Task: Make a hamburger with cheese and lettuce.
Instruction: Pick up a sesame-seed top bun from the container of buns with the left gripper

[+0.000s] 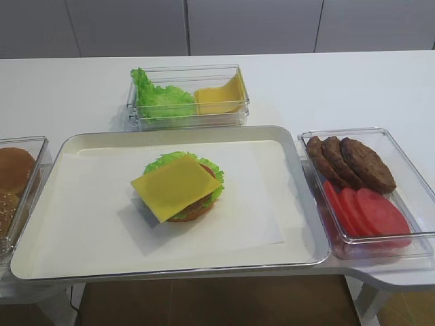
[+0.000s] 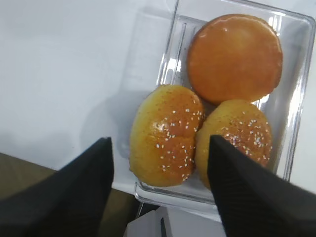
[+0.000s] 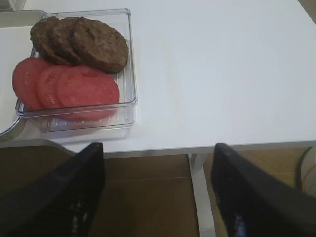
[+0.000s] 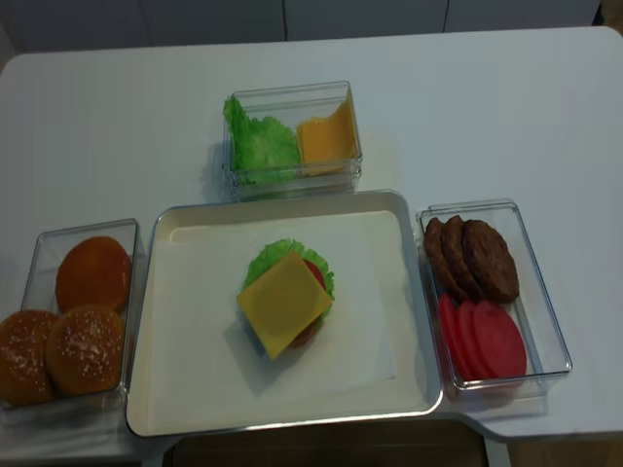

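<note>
White tabletop fills the exterior high view, with pale cabinet fronts behind it. On it sits a metal tray (image 1: 307,204) lined with white paper, and near the middle of that paper stands the hamburger (image 1: 181,187), unfinished: a brown bun base, the lettuce (image 1: 158,162) ruffling out around it, a hint of red beneath, and the cheese (image 1: 175,186) lying on top with its corners overhanging. No bun top is on it. Behind the tray a clear box (image 1: 187,97) holds loose green leaves and darker cheese slices. To the right, another clear box (image 1: 367,192) holds brown patties and red tomato slices. No writing or brand can be read anywhere.

From the right wrist view, the right gripper (image 3: 157,197) hangs off the table's front edge, over the floor, its dark fingers spread wide with nothing between them; the patties (image 3: 80,42) and tomato slices (image 3: 65,87) lie ahead to the left.

From the left wrist view, the left gripper (image 2: 160,197) hovers near the bun box (image 2: 289,143), fingers apart and holding nothing, with two sesame bun tops (image 2: 167,133) and one plain bun (image 2: 235,57) in the box.

The realsense high view shows the same layout from above: the stack sits centred on the tray, well apart from the bun box at the left.
</note>
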`<action>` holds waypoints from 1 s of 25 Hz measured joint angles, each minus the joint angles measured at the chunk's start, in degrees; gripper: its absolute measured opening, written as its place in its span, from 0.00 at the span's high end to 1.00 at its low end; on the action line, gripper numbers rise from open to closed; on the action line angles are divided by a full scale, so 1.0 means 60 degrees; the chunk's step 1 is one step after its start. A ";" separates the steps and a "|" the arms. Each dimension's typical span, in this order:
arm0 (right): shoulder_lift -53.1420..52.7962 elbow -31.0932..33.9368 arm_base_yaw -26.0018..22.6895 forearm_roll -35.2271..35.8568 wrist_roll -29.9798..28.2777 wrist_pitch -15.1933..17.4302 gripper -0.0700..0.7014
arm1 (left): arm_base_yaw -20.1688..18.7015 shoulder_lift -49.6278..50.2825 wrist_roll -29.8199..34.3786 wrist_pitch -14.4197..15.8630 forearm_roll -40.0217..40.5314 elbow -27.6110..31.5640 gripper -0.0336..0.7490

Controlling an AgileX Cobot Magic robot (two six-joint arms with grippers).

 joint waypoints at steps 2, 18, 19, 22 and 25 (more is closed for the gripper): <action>0.0000 0.0000 0.0000 0.0000 0.0000 0.0000 0.25 | 0.0020 0.0270 0.0192 0.0037 0.0000 0.0000 0.38; 0.0000 0.0000 0.0000 0.0000 0.0000 0.0000 0.25 | 0.0037 0.1352 0.1149 0.0664 -0.0406 -0.0081 0.39; 0.0000 0.0000 0.0000 0.0000 0.0000 0.0000 0.25 | 0.0037 0.1352 0.1134 0.0710 -0.0455 -0.0081 0.39; 0.0000 0.0000 0.0000 0.0000 0.0000 0.0000 0.25 | 0.0037 0.1388 0.1134 0.0770 -0.0327 -0.0081 0.40; 0.0000 0.0000 0.0000 0.0000 0.0000 0.0000 0.25 | 0.0279 0.1388 0.1203 0.0711 -0.0148 -0.0081 0.40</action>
